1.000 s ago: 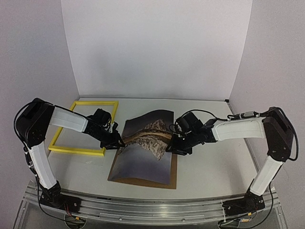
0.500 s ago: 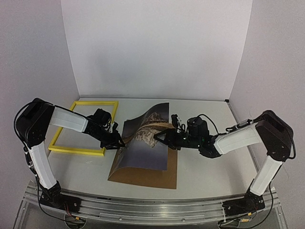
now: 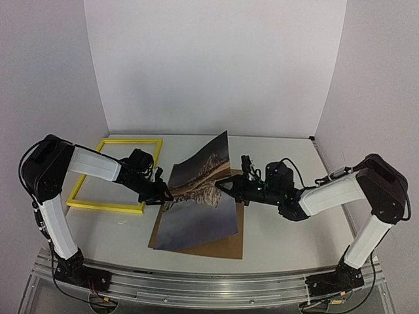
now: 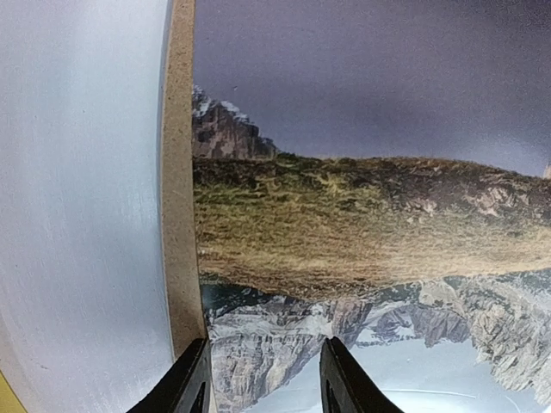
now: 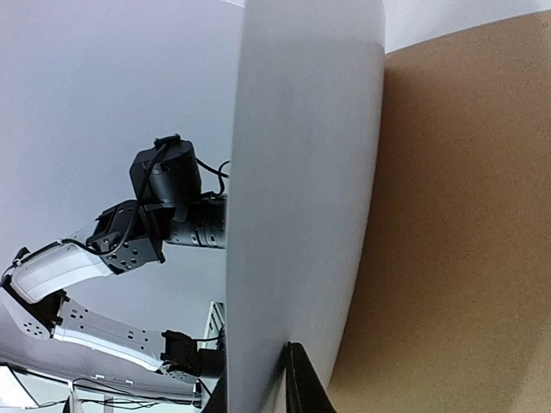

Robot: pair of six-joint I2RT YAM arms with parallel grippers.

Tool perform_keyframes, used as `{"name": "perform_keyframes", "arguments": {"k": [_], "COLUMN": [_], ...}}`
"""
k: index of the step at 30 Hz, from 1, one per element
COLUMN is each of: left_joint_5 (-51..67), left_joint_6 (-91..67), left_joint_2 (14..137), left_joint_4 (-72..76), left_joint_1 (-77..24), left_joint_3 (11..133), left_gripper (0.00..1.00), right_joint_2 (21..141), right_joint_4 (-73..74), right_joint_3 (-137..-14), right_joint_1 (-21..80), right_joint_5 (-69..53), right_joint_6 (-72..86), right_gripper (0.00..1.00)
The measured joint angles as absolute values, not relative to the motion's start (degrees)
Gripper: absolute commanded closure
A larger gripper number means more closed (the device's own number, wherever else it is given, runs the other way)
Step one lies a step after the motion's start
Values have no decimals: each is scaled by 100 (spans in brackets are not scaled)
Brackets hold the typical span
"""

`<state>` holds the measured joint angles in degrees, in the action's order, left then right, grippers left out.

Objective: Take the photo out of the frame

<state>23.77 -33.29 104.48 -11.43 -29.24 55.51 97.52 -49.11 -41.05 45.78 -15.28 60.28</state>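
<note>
Peeling is the step in hand. The thin bright yellow rectangular picture frame (image 3: 105,205) lies flat at the left of the white table (image 3: 288,229), apart from the work. The photo (image 3: 196,196), a thin rectangular print of snowy mountains mirrored in dark water, is in the middle. Its left edge rests on the plain brown cardboard backing sheet (image 3: 226,247), and its right edge is raised and tilted toward the far side.

The right gripper (image 3: 224,185) is clamped on that raised edge; its wrist view shows the print's pale underside curving down between the fingers. The left gripper (image 3: 163,195) sits at the low left edge with its fingers (image 4: 188,387) apart, closed on nothing that shows.

I judge the photo already out of the frame, needing only to part from the backing. The next move calls for the right arm to carry the print up and away to the right while the left opens. It should go slowly, so the sheet neither creases nor drags the backing along.
</note>
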Motion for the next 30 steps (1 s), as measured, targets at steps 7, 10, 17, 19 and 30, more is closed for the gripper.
{"name": "perform_keyframes", "arguments": {"k": [7,10,17,19,30], "left_joint_5": [2206,2019,1532,1424,1084], "left_joint_6": [-3321,-3316,-3358,-3354,-3274], "left_joint_2": [10304,10171,9559,9248,8589], "left_joint_4": [-1214,-1337,-1710,-1750,-1823], "left_joint_1": [-2969,-2969,-2963,-2963,-2963], "left_joint_3": [5550,5548,5544,5544,5546], "left_gripper": [20,1,0,0,0], "right_joint_2": [9261,8785,7541,7263,7111], "right_joint_4": [-3745,-2797,-301,303,2366], "right_joint_3": [-3915,-3934,-4616,-5003,-6241], "right_joint_1": [4578,4578,4554,4494,2115], "right_joint_5": [-1129,-755,146,319,-794], "right_joint_6": [6202,6054,4938,4523,3032], "right_gripper": [100,100,100,100,100]}}
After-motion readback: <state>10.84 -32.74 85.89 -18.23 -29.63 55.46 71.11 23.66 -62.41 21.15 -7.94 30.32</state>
